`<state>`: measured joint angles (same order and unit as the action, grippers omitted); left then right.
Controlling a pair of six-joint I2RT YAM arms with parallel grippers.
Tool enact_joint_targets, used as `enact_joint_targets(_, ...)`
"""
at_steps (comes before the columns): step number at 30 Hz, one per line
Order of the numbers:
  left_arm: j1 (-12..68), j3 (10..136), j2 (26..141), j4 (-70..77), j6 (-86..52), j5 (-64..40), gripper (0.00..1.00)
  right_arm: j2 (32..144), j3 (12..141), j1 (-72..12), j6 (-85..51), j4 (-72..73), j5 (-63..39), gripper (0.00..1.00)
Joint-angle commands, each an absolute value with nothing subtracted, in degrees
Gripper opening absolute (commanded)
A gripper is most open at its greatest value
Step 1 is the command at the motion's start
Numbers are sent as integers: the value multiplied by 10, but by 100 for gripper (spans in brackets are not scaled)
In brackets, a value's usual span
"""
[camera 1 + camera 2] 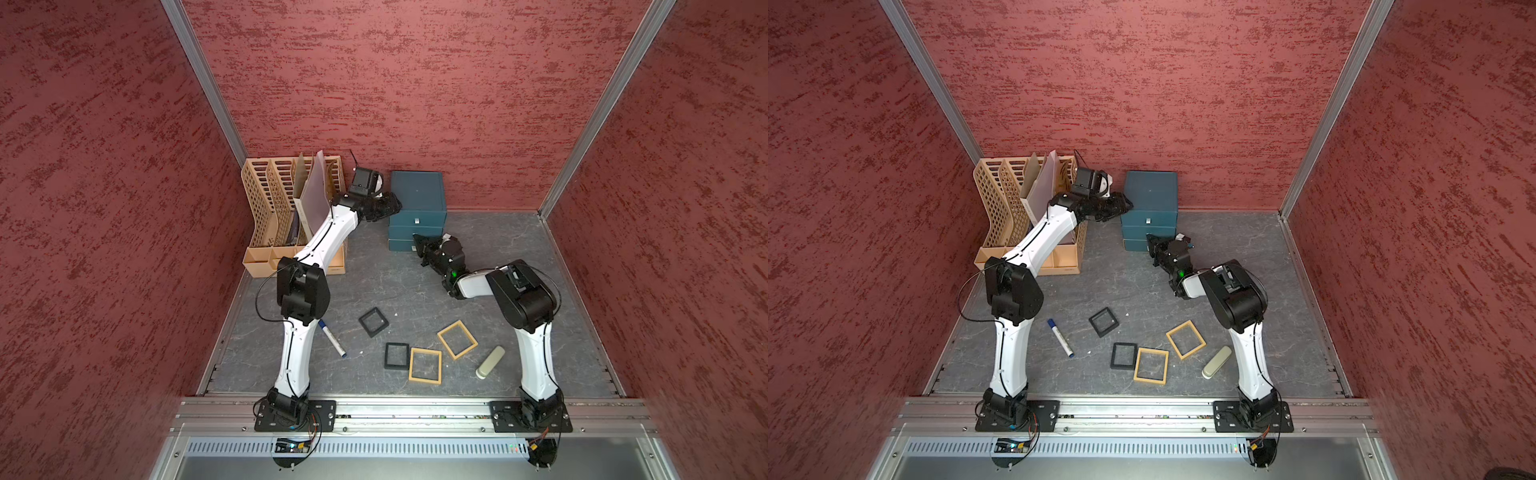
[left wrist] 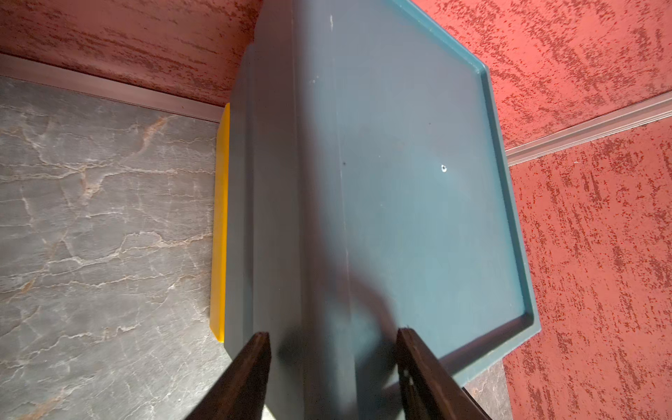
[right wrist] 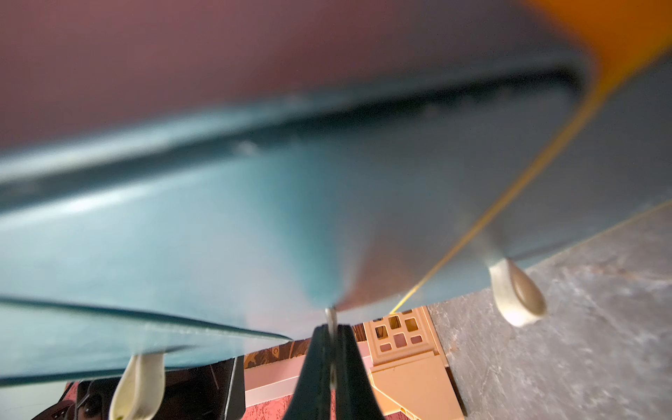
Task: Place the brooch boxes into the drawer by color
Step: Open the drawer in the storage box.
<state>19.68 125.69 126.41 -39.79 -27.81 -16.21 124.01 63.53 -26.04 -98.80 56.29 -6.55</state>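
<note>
Fingers clamp a drawer pull

Pressed together, right gripper [image 1: 417,240] fingers [image 3: 316,363] hold a lower silver pull [image 3: 331,317] of the teal drawer chest [image 1: 417,195]. The left gripper [image 2: 334,334] straddles its top edge, half spread, file rack [image 1: 266,208] close alongside. Four brooch boxes [image 1: 373,321] [image 1: 396,356] [image 1: 425,365] [image 1: 457,339] lie on open floor [image 1: 540,332] nearer the bases.

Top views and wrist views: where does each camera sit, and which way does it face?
Top views: high above the front rail, looking down at the table and back wall; both arms show whole.
Left wrist: on the left arm, facing the drawer chest top and side; left jaws apart.
Right wrist: pressed close to the chest front; right jaws shut on a silver pull.
Shared: all four show the teal chest.
</note>
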Motion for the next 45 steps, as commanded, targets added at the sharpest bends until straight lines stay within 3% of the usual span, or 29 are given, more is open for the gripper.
enact_joint_targets(1, 207, 1254, 1281, -456, -274, -163, 58, 1214, 606, -272, -1002, 587, -57, 0)
enact_joint_targets(27, 202, 1259, 1289, -465, -270, -159, 58, 1054, 404, -350, -1023, 598, -30, 0)
enact_joint_targets(45, 202, 1268, 1292, -475, -269, -156, 58, 991, 337, -371, -1019, 569, -25, 0)
